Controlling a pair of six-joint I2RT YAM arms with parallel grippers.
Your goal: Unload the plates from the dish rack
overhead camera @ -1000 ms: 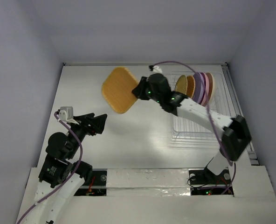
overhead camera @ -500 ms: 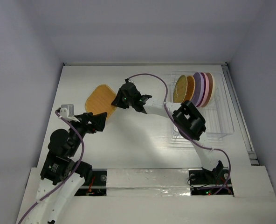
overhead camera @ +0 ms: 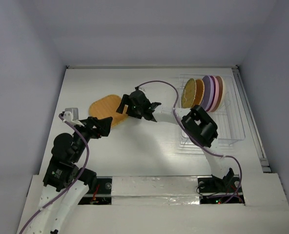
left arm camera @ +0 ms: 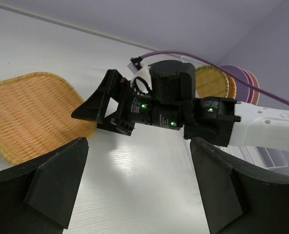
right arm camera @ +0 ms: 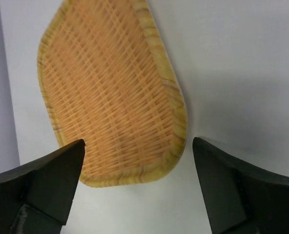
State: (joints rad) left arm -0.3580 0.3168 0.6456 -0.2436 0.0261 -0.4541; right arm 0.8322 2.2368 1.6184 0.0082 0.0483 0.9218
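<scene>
An orange-yellow woven plate [overhead camera: 104, 108] lies on the white table left of centre, also seen in the left wrist view [left arm camera: 27, 112] and the right wrist view [right arm camera: 110, 92]. My right gripper [overhead camera: 120, 106] is open at the plate's right edge, its jaws wide apart and not touching it [right arm camera: 138, 146]. My left gripper [overhead camera: 105, 127] is open just below the plate, with bare table between its fingers [left arm camera: 138, 146]. Several plates [overhead camera: 203, 92] stand upright in the wire dish rack [overhead camera: 232, 124] at the right: orange-yellow, lavender and pink.
The right arm [overhead camera: 198, 124] stretches across the table's middle from the rack side, trailing a purple cable [overhead camera: 159, 84]. In the left wrist view the right gripper's black body [left arm camera: 159, 105] sits right in front. Grey walls close in the table.
The right gripper carried the woven plate down and to the left, then opened and let it go on the table. The left gripper has stayed as open as before.
</scene>
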